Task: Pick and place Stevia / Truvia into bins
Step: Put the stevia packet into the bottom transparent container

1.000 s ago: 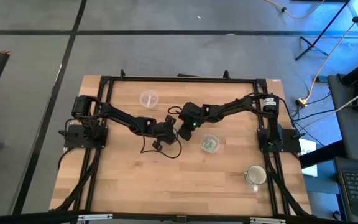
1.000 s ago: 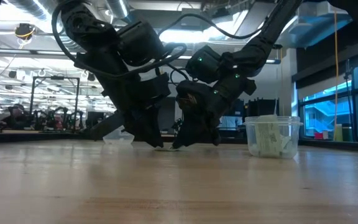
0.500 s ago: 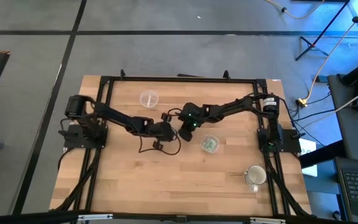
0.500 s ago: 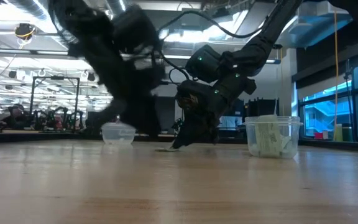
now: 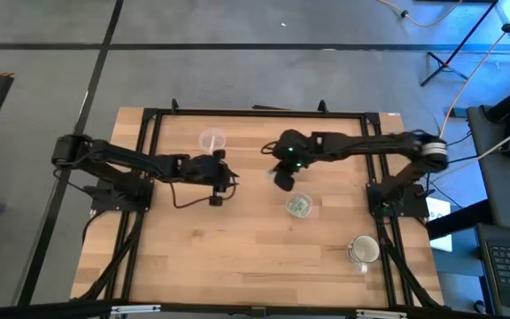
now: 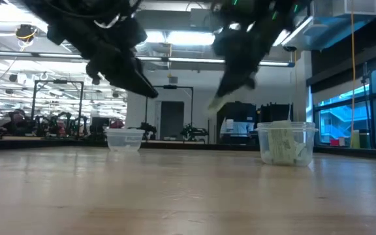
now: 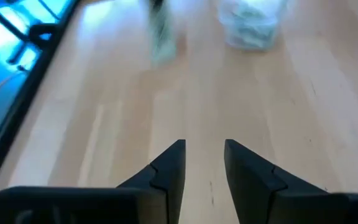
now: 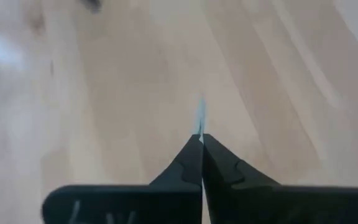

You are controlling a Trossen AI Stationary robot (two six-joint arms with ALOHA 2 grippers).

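**Last packet airborne over the workbench**

Wooden tabletop (image 5: 237, 257) under both arms looks nearly cleared. The right gripper (image 8: 200, 138), fingers pinched together on a thin pale-green packet (image 8: 199, 118), hangs above the table close to the fuller cup (image 5: 298, 206); the left gripper (image 7: 204, 149), fingers parted and holding nothing, hovers beside the second cup (image 5: 212, 140). Most of the sweetener packets (image 6: 282, 145) already stand in the fuller cup, and no loose packet lies on the wood, so this drop looks like the final one. Only the right wrist view shows the packet edge in the grip; the low and high views show the second cup (image 6: 125, 140) looking nearly bare. A mug (image 5: 363, 252) sits apart.
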